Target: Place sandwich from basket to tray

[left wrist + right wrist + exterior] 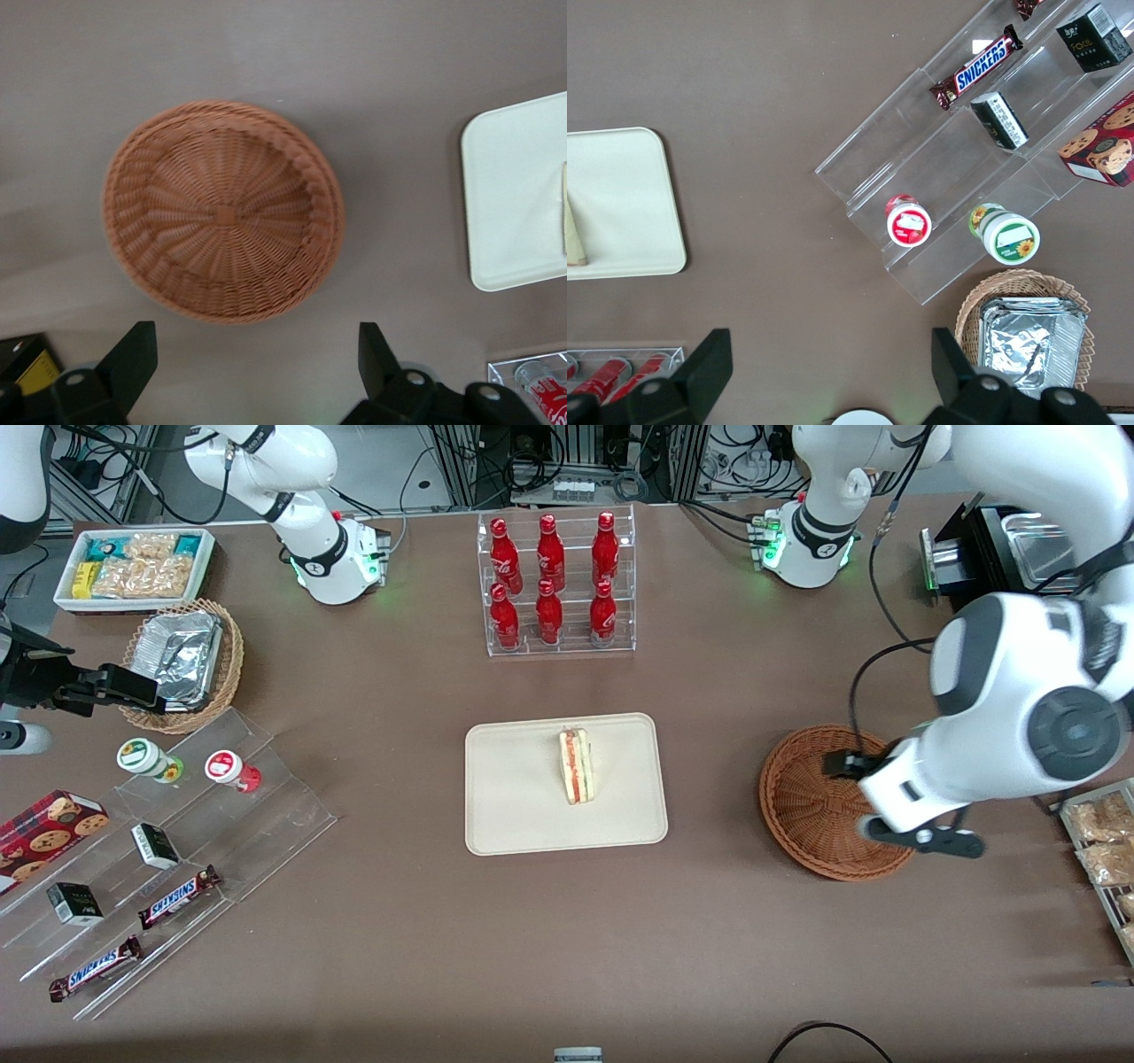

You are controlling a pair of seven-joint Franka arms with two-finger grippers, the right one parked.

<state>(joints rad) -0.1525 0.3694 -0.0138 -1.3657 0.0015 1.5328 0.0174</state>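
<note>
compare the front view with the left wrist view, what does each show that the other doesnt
Only the front view: the whole triangular white-bread sandwich lying on the tray, and the whole acrylic rack of red bottles.

Only the left wrist view: the left gripper seen from its own camera, its black fingers spread wide with nothing between them, hanging above the basket.

Both: the round reddish-brown wicker basket, empty, and the flat cream rectangular tray.

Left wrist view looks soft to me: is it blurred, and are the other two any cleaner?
Left wrist view: basket weave smeared at the rim, tray washed out pale, open end effector above the basket. Front view: sharp, sandwich stripes readable on the tray, even lighting. Right wrist view: crisp, with glare on the foil container.
</note>
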